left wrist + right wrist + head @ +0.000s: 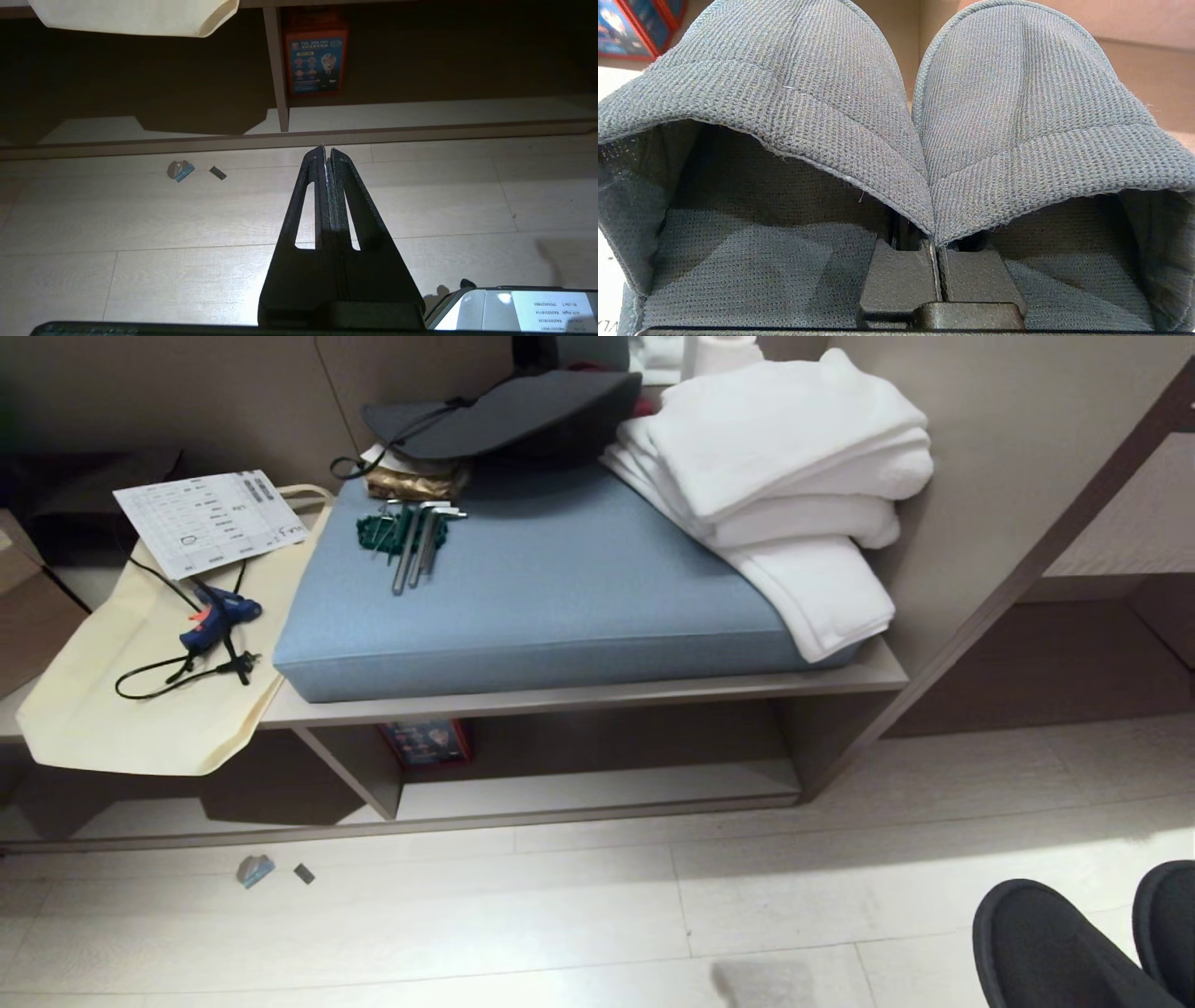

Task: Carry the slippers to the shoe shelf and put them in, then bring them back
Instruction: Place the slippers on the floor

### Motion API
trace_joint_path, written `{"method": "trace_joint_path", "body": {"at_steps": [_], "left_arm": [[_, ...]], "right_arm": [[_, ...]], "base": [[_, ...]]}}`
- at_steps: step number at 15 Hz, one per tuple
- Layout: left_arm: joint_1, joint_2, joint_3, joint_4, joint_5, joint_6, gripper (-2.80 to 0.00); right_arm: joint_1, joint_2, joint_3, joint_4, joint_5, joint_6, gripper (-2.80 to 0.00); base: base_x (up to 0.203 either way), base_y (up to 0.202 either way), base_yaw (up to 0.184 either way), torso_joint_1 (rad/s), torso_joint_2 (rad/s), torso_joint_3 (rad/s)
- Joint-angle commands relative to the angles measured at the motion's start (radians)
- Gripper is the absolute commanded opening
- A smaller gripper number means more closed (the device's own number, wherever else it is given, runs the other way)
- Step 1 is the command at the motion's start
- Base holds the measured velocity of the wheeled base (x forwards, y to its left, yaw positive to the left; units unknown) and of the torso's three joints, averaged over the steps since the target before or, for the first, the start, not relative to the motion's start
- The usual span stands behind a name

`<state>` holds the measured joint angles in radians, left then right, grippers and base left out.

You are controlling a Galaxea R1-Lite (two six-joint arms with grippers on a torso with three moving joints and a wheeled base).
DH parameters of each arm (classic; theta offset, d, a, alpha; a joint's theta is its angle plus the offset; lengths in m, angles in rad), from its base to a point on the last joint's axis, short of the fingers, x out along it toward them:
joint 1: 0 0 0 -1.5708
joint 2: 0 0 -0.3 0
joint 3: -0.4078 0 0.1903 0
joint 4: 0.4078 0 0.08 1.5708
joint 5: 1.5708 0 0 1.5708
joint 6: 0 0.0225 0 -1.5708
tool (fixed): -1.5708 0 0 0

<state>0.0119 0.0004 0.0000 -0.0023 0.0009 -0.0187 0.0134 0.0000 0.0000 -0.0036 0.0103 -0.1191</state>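
Note:
The slippers [1055, 943], dark grey cloth, hang at the lower right corner of the head view, over the pale floor. In the right wrist view they fill the picture side by side, toes pointing away [896, 116]. My right gripper [935, 249] is shut on their two inner edges pinched together. The shoe shelf [597, 793] is the low open cubby under the bench, split by an upright divider [350, 765], and it lies ahead and to the left of the slippers. My left gripper [327, 151] is shut and empty, hanging over the floor in front of the divider [276, 70].
On the bench above lie a blue cushion [551, 588], stacked white towels [794, 476], hex keys [415, 537], a black hat [504, 415] and a cream bag [140, 700] bearing a glue gun [219, 616]. A red box [425, 742] stands in the cubby. Small scraps [257, 870] lie on the floor.

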Motion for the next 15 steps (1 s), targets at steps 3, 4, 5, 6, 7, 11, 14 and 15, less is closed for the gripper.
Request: {"method": "trace_joint_path", "body": {"at_steps": [3, 4, 5, 6, 7, 11, 14, 15], "left_arm": [[0.0, 0.001, 0.0, -0.001, 0.001, -0.001, -2.8], [0.0, 0.001, 0.0, -0.001, 0.001, -0.001, -2.8], [0.0, 0.001, 0.0, -0.001, 0.001, -0.001, -2.8], [0.0, 0.001, 0.0, -0.001, 0.001, -0.001, -2.8], [0.0, 0.001, 0.0, -0.001, 0.001, -0.001, -2.8], [0.0, 0.001, 0.0, -0.001, 0.001, -0.001, -2.8], [0.0, 0.001, 0.0, -0.001, 0.001, -0.001, -2.8], [0.0, 0.001, 0.0, -0.001, 0.001, -0.001, -2.8]], "right_arm": [[0.0, 0.002, 0.0, -0.001, 0.0, -0.001, -2.8], [0.0, 0.002, 0.0, -0.001, 0.0, -0.001, -2.8], [0.0, 0.002, 0.0, -0.001, 0.0, -0.001, -2.8], [0.0, 0.002, 0.0, -0.001, 0.0, -0.001, -2.8], [0.0, 0.002, 0.0, -0.001, 0.0, -0.001, -2.8], [0.0, 0.002, 0.0, 0.001, 0.0, -0.001, -2.8], [0.0, 0.002, 0.0, -0.001, 0.001, -0.001, -2.8], [0.0, 0.002, 0.0, -0.001, 0.0, -0.001, -2.8]], "base": [[0.0, 0.0, 0.0, 0.003, 0.0, 0.203], [0.0, 0.0, 0.0, 0.002, 0.01, 0.201], [0.0, 0.0, 0.0, 0.005, 0.0, 0.205], [0.0, 0.0, 0.0, -0.002, 0.0, 0.212], [0.0, 0.0, 0.0, -0.002, 0.0, 0.187], [0.0, 0.0, 0.0, 0.002, 0.0, 0.196], [0.0, 0.0, 0.0, 0.0, 0.0, 0.203], [0.0, 0.0, 0.0, 0.007, 0.0, 0.211]]}}
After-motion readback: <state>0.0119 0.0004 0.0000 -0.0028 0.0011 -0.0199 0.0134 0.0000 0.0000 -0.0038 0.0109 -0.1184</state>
